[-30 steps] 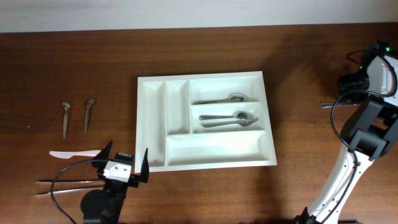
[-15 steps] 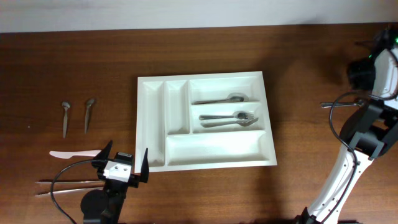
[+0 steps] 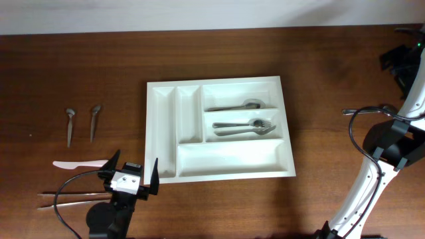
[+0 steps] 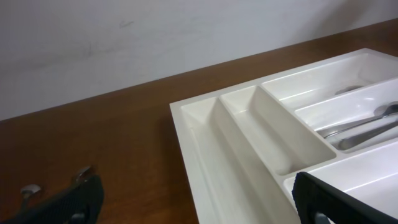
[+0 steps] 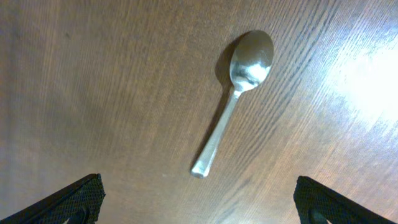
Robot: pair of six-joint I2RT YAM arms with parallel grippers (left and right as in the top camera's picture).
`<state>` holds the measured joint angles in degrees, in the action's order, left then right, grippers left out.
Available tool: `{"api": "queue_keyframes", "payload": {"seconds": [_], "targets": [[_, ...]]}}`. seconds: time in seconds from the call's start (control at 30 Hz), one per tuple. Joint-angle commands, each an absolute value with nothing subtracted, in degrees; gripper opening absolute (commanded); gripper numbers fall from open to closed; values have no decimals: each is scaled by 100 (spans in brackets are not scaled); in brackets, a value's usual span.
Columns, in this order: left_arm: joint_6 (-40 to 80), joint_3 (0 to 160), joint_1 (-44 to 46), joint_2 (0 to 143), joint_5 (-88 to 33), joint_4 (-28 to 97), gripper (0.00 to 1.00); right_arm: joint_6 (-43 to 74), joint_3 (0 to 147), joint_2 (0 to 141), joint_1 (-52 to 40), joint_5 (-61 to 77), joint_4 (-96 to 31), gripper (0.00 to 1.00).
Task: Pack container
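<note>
The white container [image 3: 167,133] lies mid-table, with a spoon [image 3: 232,105] in its upper short compartment and forks [image 3: 244,127] in the one below. The two narrow compartments and the long one hold nothing. My left gripper [image 3: 129,174] hovers open at the container's near-left corner [image 4: 186,115], nothing between its fingers [image 4: 74,202]. My right gripper [image 5: 199,196] is open above bare wood at the far right, and a metal spoon [image 5: 233,106] lies loose on the table ahead of it. From overhead only that spoon's handle [image 3: 350,111] shows beside the right arm [image 3: 398,133].
Left of the container lie two small spoons [image 3: 69,126] [image 3: 94,123], a pink plastic knife [image 3: 80,163] and two long thin metal sticks [image 3: 66,194]. The right arm's base stands at the table's near edge, right of the middle.
The right wrist has swung toward the far right corner, partly out of the overhead view. The spoon handle on the table stays put. The left arm has not moved.
</note>
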<state>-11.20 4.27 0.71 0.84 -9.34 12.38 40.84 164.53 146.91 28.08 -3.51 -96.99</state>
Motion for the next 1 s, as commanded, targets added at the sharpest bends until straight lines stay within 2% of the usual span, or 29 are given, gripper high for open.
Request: {"api": "queue_keyframes", "payload": {"seconds": [0.0,0.3,0.63,0.73,0.97], "targets": [[-1212,386,47,40,-895,1219,99,3640,16525,14540,2851,-423,-9734,99],[-1212,386,47,40,-895,1216,99,3323,16105,14212,2891,-80,-9736,99],[-1212,386,47,40,-895,1216,99,6440,12267,12079,3002,-760,-9601,99],[-1212,386,47,40,-895,1219,99,6307,11806,11961,3011,-1170,-9085,99],[-1212,386,47,40,-895,1216,99,6069,11655,12234,3159,-799,-8125,99]]}}
